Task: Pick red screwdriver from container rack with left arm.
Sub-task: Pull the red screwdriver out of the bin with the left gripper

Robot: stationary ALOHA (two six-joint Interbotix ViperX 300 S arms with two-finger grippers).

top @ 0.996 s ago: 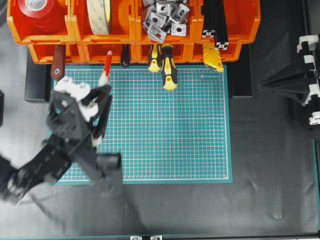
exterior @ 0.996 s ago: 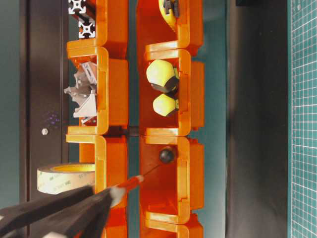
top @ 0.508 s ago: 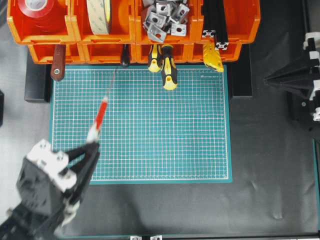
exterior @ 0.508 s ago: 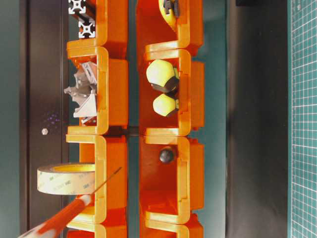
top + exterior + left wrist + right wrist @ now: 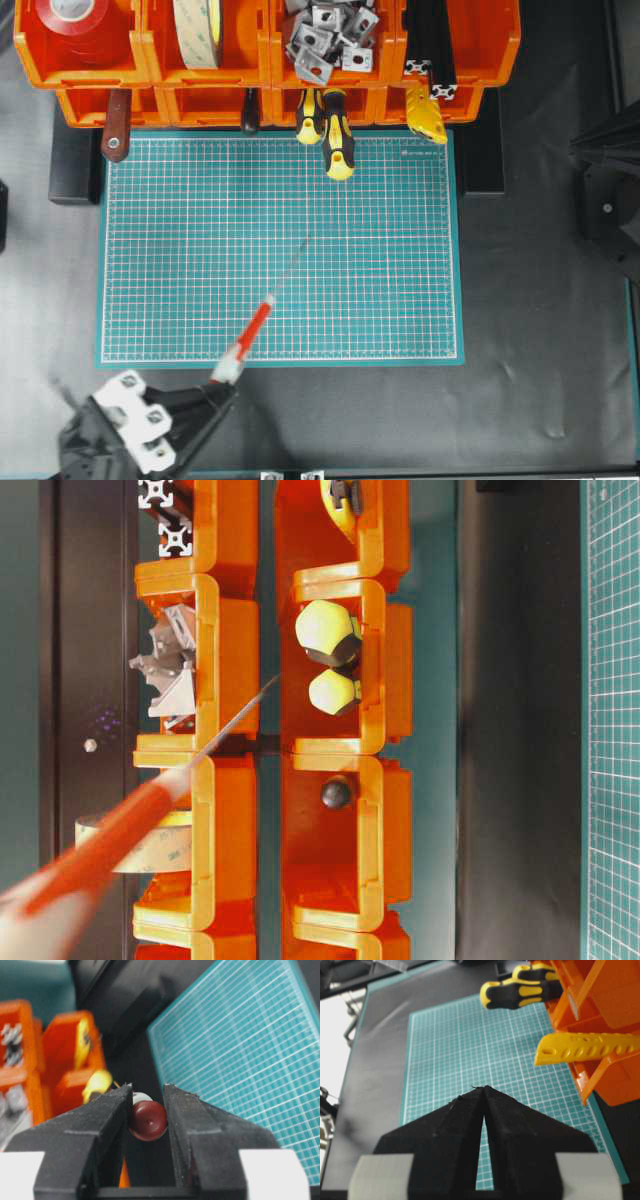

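The left claw is clamped on the butt of the red screwdriver, gripped end-on so the shaft juts clear ahead. The tool hangs over the near edge of the green mat, well apart from the container rack; extraction appears complete. The right claw is closed and empty, probably parked aside, though overhead it is barely visible.

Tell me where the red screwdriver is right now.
In the overhead view the red screwdriver is out of the container rack, clamped by its handle end in the left gripper, slanting over the green mat's lower-left part.
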